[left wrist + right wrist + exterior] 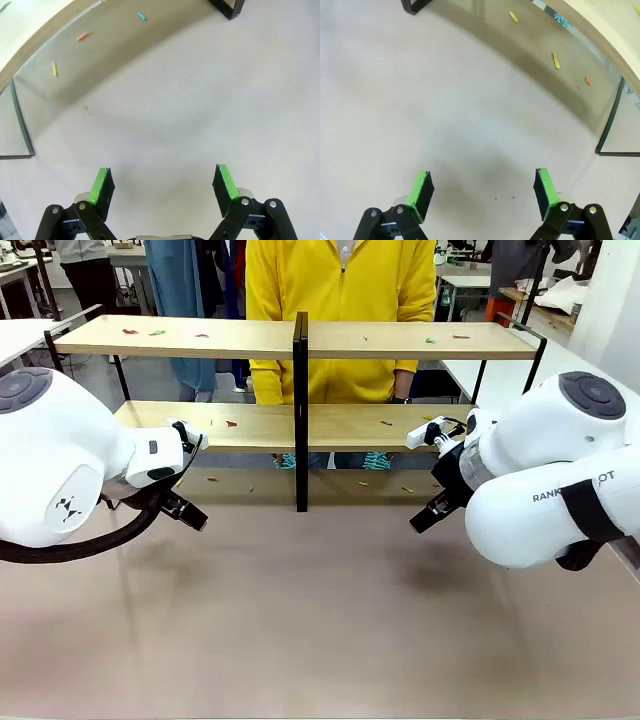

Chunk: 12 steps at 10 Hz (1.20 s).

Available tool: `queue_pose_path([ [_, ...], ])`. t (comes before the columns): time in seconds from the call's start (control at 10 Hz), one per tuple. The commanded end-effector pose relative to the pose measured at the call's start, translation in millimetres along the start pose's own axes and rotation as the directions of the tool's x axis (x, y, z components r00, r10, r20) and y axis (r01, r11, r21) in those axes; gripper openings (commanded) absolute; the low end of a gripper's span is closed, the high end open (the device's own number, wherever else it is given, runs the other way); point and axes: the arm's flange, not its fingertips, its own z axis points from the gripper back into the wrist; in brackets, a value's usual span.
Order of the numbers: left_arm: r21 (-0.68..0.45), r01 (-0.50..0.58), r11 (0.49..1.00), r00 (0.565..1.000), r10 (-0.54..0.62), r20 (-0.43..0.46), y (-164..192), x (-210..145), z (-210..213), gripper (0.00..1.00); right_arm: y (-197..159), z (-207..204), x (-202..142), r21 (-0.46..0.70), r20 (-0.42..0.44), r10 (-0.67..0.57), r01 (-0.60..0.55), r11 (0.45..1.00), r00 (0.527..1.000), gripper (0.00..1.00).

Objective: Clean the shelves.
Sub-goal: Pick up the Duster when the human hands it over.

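Wooden shelves (250,337), beyond left tool (162,182), right tool (482,185)

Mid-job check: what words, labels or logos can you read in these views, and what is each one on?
"RANK" then "OT": on the white casing of the right arm; a black strap hides the letters between.
Small black logo mark, no letters: on the side of the left arm.
The shelves: no readable print.
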Motion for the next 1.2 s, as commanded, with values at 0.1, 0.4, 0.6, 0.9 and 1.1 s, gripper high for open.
queue_pose_path([
  [0.1,0.0,0.0,1.0,1.0,0.0,0.0,0.0,0.1,0.1,1.0,0.0,0.0,0.0,0.0,0.0,0.0,0.0,1.0,1.0,1.0],
  [0.4,0.0,0.0,1.0,1.0,0.0,0.0,0.0,0.1,0.1,1.0,0.0,0.0,0.0,0.0,0.0,0.0,0.0,1.0,1.0,1.0],
  [0.6,0.0,0.0,1.0,1.0,0.0,0.0,0.0,0.1,0.1,1.0,0.0,0.0,0.0,0.0,0.0,0.0,0.0,1.0,1.0,1.0],
  [0.9,0.0,0.0,1.0,1.0,0.0,0.0,0.0,0.1,0.1,1.0,0.0,0.0,0.0,0.0,0.0,0.0,0.0,1.0,1.0,1.0],
  [1.1,0.0,0.0,1.0,1.0,0.0,0.0,0.0,0.1,0.1,1.0,0.0,0.0,0.0,0.0,0.0,0.0,0.0,1.0,1.0,1.0],
])
